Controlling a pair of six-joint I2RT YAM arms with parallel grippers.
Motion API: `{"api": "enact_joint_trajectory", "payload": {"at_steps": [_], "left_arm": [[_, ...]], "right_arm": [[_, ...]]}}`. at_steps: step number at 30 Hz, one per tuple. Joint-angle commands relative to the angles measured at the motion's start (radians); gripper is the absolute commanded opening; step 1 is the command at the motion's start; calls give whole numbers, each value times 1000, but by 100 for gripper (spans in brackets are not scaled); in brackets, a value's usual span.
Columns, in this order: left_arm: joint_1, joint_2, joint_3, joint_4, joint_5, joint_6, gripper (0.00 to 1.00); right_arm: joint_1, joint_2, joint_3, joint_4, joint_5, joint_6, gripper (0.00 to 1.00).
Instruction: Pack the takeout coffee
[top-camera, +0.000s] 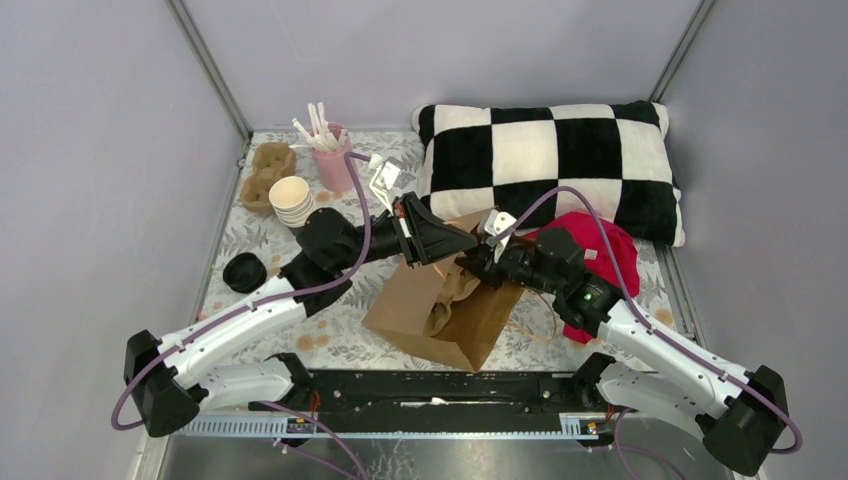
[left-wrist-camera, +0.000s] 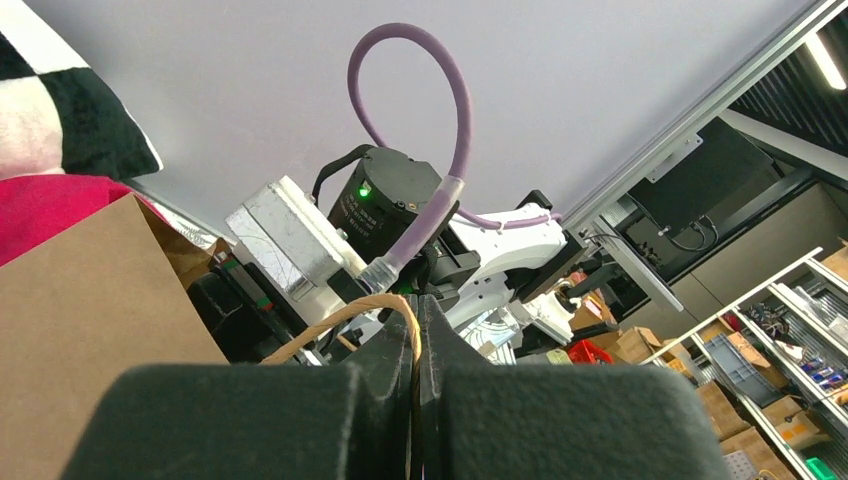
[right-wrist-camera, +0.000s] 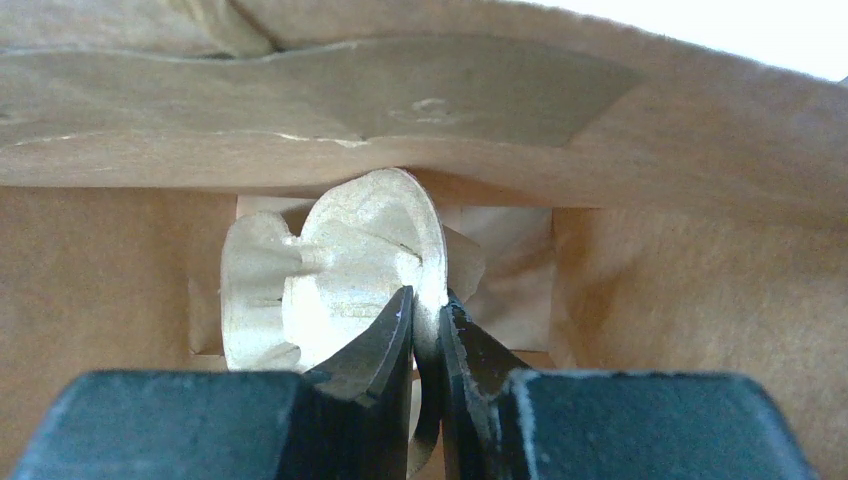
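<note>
A stack of paper cups stands far left of the left gripper (left-wrist-camera: 415, 400), which is clamped on the paper bag (top-camera: 420, 310) handle (left-wrist-camera: 340, 320). The right gripper (right-wrist-camera: 425, 330) pinches a pulp carrier (right-wrist-camera: 340, 260) inside the bag.

Top view: high behind, looking down on the table (top-camera: 325, 345); wrist views: left toward the other arm, right close against the paper bag (top-camera: 420, 310), shared by all three.

Checkered pillow (top-camera: 560, 160), red cloth (top-camera: 612, 250), pink cup of stirrers (top-camera: 335, 166), stacked paper cups (top-camera: 291, 201), cardboard carrier (top-camera: 264, 172), black lids (top-camera: 244, 271)

left end effector (top-camera: 468, 241) and right end effector (top-camera: 476, 263) crowd the paper bag (top-camera: 425, 312) mouth, pillow (top-camera: 560, 160) just behind.
</note>
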Motion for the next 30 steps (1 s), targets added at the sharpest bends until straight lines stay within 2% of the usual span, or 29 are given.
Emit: {"api": "enact_joint_trajectory", "payload": {"at_steps": [1,11,16,21,30], "left_arm": [[-4,-33,-3,80,10,-5,0],[-4,-75,-59,126,-20,-14,0],[-3,-89,-75,145,-29,-13,0],[-4,-98,-81,142,-35,-6,0],[-3,-94,-78,117,-46,-4,0]], "right_arm": [[6,-15,29,48,-44,-30,8],[6,33,14,152,-197,26,9],[6,63,52,82,-220,-8,9],[7,65,74,15,-207,-63,18],[6,81,103,-37,-178,-61,17]]}}
